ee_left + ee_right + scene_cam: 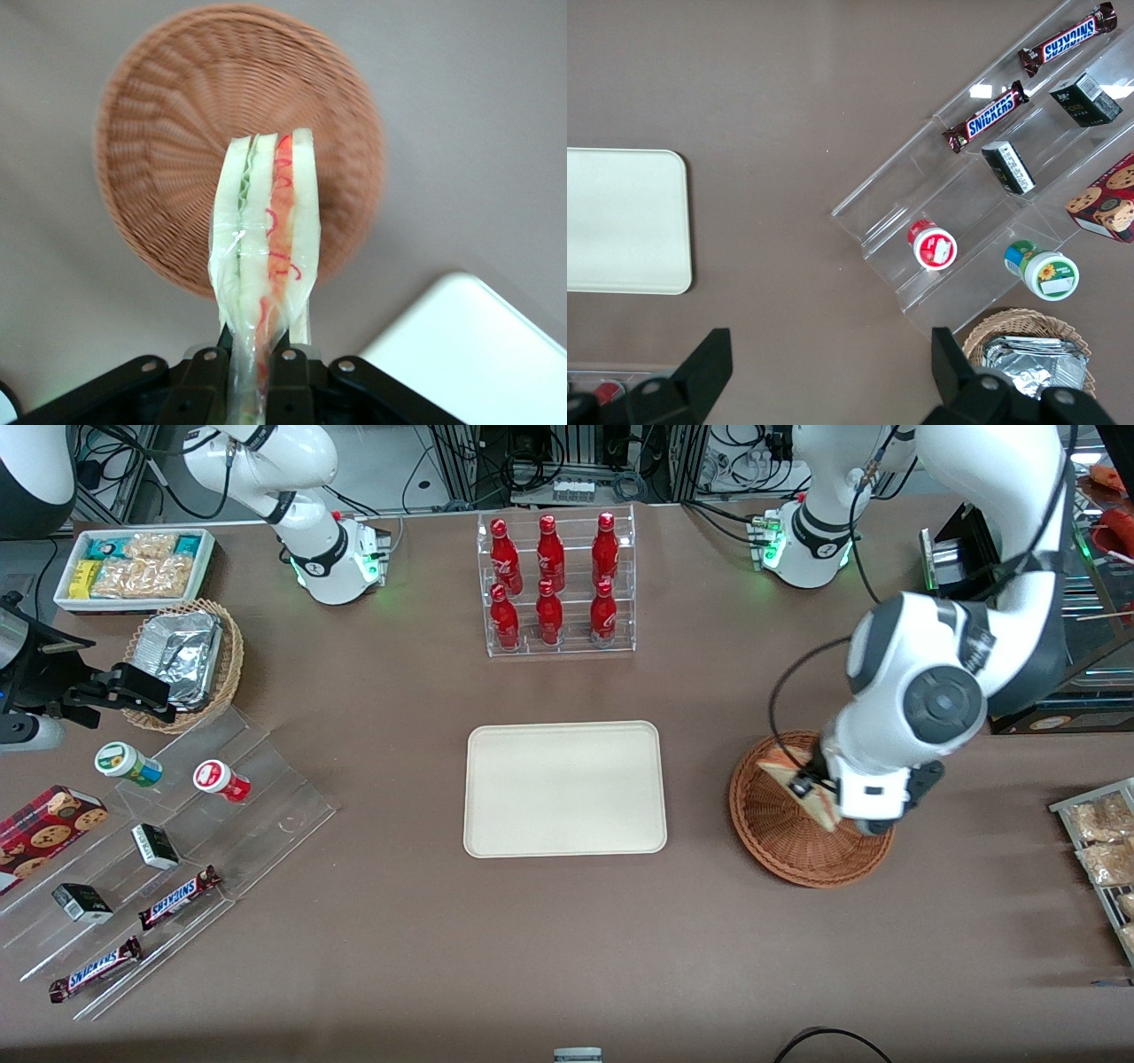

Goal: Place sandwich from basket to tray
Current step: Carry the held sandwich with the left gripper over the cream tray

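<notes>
1. Front view: gripper (819,786) of the working arm above the round reddish-brown woven wicker basket (788,841), clamped on the wrapped triangular white-bread sandwich (802,779); flat cream-white rectangular tray (564,788) bare, well apart toward the parked arm's end.
2. Left wrist view: fingers (288,381) closed narrowly on the sandwich (266,239), lifted clear of the basket (168,150); tray (469,354) corner near.
3. Right wrist view: tray (620,221) without food.
4. Judged: pickup done; carry and release left.

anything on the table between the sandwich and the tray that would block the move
Nothing visible does. The tool is shut on the triangular white-bread sandwich, holding it above the round reddish-brown wicker basket. The stretch of brown table between the basket and the flat cream-white rectangular tray holds no objects, and the tray is bare.
</notes>
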### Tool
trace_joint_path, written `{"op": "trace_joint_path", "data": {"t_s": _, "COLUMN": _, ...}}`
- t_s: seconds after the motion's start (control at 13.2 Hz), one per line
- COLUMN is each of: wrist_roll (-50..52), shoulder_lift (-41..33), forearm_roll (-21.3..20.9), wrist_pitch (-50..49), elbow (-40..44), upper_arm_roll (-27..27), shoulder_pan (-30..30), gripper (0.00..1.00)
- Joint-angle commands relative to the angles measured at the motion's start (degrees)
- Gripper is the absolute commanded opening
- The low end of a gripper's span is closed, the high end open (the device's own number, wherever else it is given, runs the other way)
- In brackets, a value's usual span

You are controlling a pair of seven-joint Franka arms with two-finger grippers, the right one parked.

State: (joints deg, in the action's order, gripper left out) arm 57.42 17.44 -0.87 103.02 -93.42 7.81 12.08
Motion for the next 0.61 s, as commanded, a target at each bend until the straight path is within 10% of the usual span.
{"op": "trace_joint_path", "data": {"t_s": 0.0, "wrist_roll": -2.83, "shoulder_lift": 2.77, "forearm_roll": -1.15, "wrist_pitch": -0.99, "elbow": 4.38, "upper_arm_roll": 5.70, "shoulder_pan": 0.05, "gripper": 0.00}}
{"op": "trace_joint_path", "data": {"t_s": 0.53, "wrist_roll": -6.79, "shoulder_lift": 11.91, "forearm_roll": -10.18, "wrist_pitch": 4.73, "elbow": 6.93, "upper_arm_roll": 17.32, "shoulder_pan": 1.70, "gripper": 0.00}}
